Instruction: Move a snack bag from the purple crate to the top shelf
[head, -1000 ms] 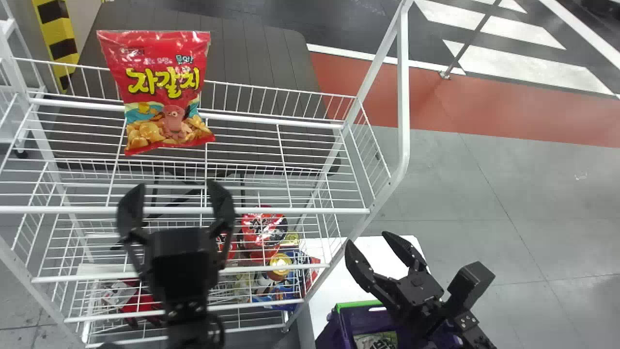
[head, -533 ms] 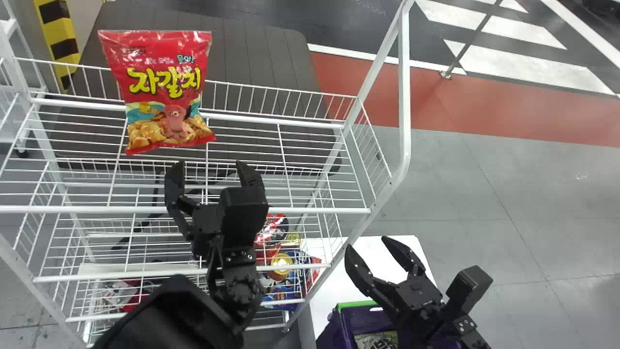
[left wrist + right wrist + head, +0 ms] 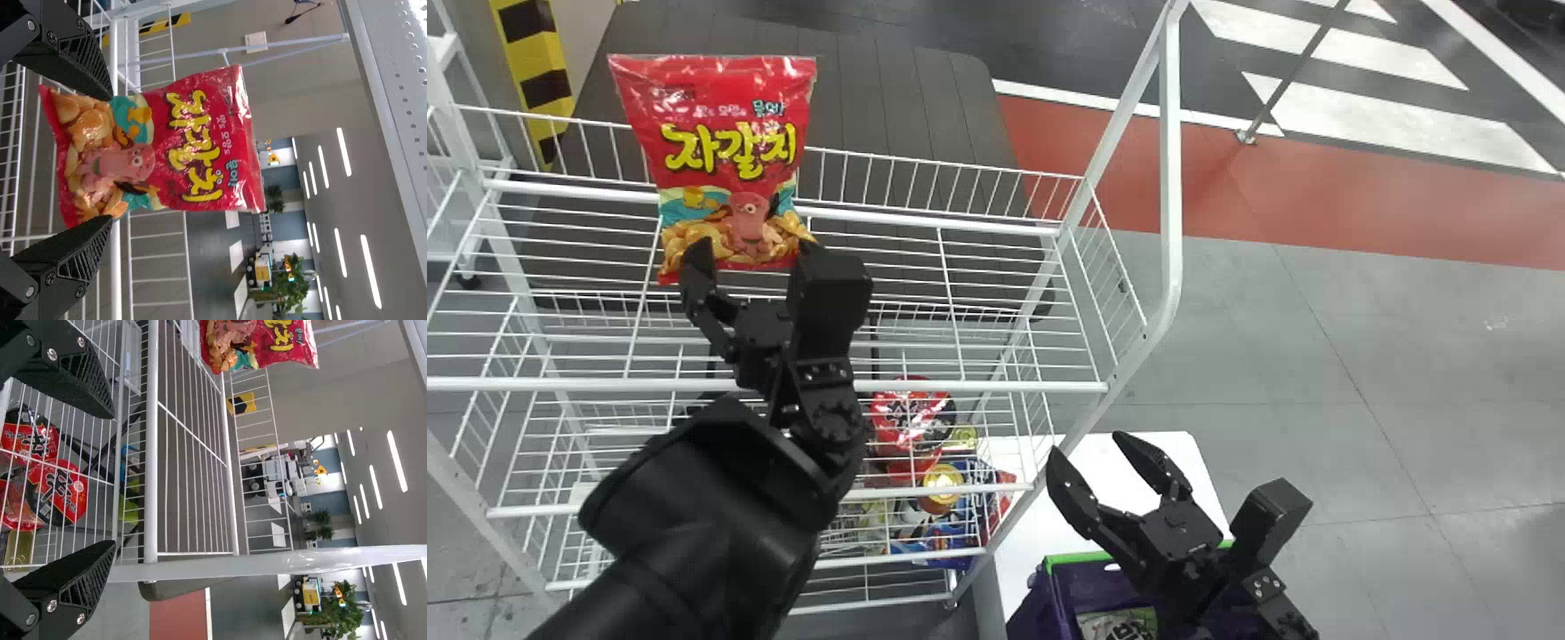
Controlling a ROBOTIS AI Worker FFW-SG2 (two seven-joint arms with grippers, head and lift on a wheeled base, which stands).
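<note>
Facing an upright snack bag (image 3: 734, 102) on the top shelf (image 3: 978, 387), with left pincer (image 3: 749, 247) released near its foot, right pincer (image 3: 1088, 444) released by purple crate (image 3: 1080, 558) in head view, ceiling lights (image 3: 371, 271) in both wrist views, yellow lettering (image 3: 707, 149) across red.

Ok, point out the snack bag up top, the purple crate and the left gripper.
Snack bag (image 3: 725, 116), head view, printed front.
Purple crate (image 3: 1037, 612), head view, side wall.
Left gripper (image 3: 111, 157), left wrist view, midway between fingertips.
</note>
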